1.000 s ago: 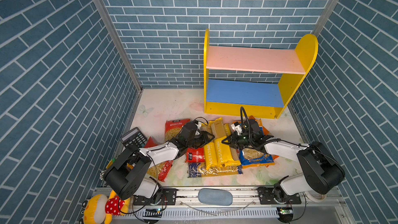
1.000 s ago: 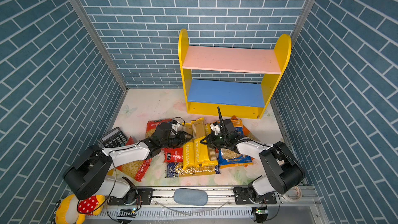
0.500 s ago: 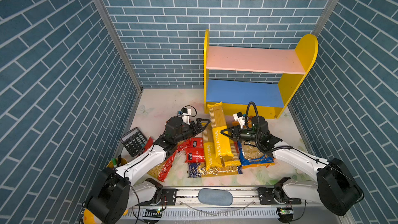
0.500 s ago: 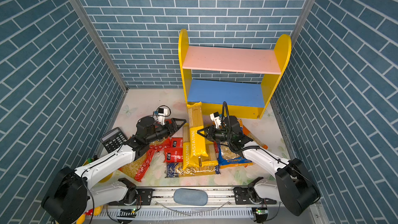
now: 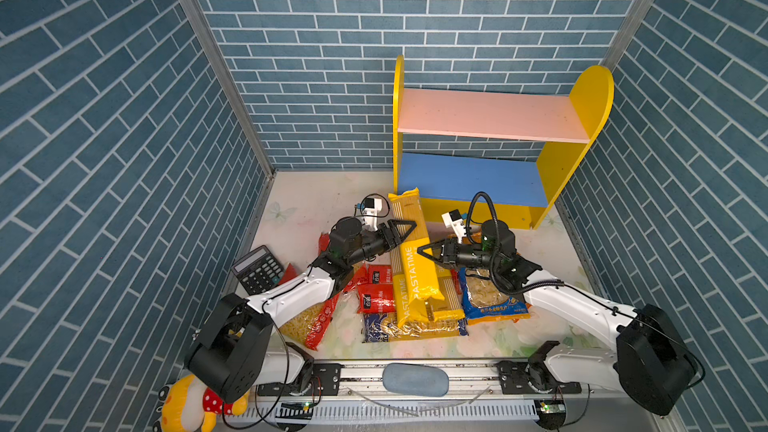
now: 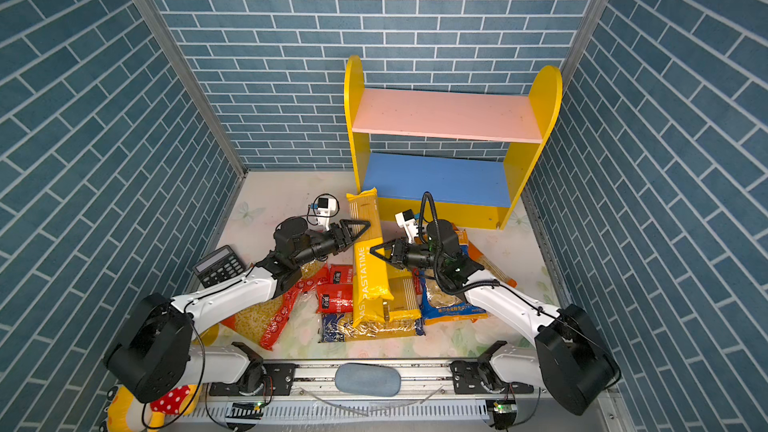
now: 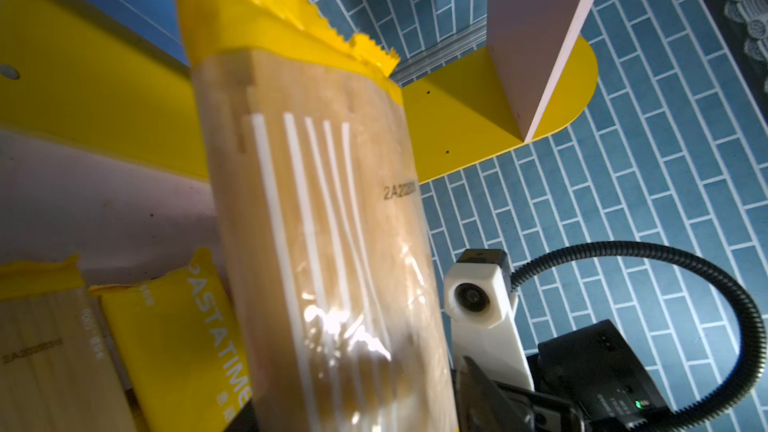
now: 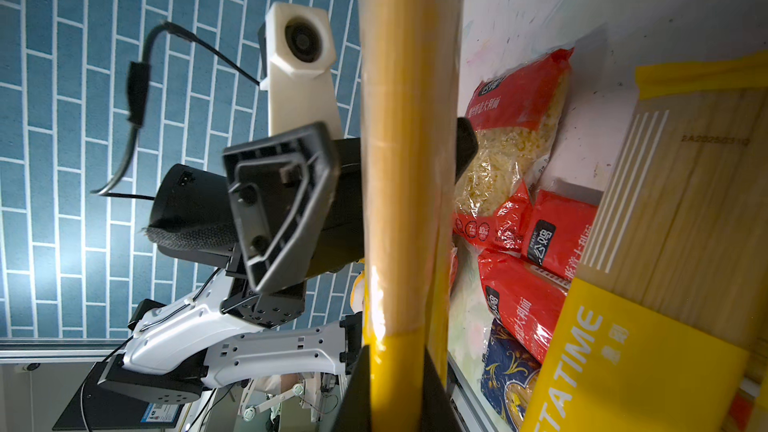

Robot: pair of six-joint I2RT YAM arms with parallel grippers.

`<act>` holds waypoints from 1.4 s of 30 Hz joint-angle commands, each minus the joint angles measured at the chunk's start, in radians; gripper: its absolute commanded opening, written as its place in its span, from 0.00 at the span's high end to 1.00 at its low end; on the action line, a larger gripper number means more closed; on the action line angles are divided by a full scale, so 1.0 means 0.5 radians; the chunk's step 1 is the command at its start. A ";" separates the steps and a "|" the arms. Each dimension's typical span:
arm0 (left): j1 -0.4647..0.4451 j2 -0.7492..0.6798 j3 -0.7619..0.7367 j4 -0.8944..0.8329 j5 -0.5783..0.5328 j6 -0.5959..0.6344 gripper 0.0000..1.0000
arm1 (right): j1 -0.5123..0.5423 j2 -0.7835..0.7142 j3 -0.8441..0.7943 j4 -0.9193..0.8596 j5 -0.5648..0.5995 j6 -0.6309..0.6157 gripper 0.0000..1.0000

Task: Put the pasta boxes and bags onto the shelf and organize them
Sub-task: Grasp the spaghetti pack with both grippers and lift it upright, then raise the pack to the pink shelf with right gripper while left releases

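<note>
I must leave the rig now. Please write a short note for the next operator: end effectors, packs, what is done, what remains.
Right end effector: shut on the long PASTATIME pack, raised on a slant before the shelf.
Left end effector: jaws on both sides of the same pack, nearer its top; clamped or not, unclear.
Other packs: heaped on the table in front of the shelf.
Done: nothing shelved; both boards bare.
To do: shelve this pack, then all the rest.

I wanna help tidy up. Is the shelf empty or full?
Empty: the shelf's pink board and blue board are bare; the pasta packs are all off them.
</note>
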 commanded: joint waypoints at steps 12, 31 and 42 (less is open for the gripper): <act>-0.005 -0.039 0.241 0.247 0.074 0.008 0.91 | 0.009 0.007 0.123 0.511 0.009 0.155 0.61; 0.098 0.061 0.758 0.240 -0.038 -0.071 1.00 | 0.046 -0.176 0.076 0.315 0.135 -0.108 0.55; 0.098 0.080 1.098 -0.129 0.099 0.166 0.54 | -0.057 -0.233 0.400 0.188 0.170 -0.329 0.95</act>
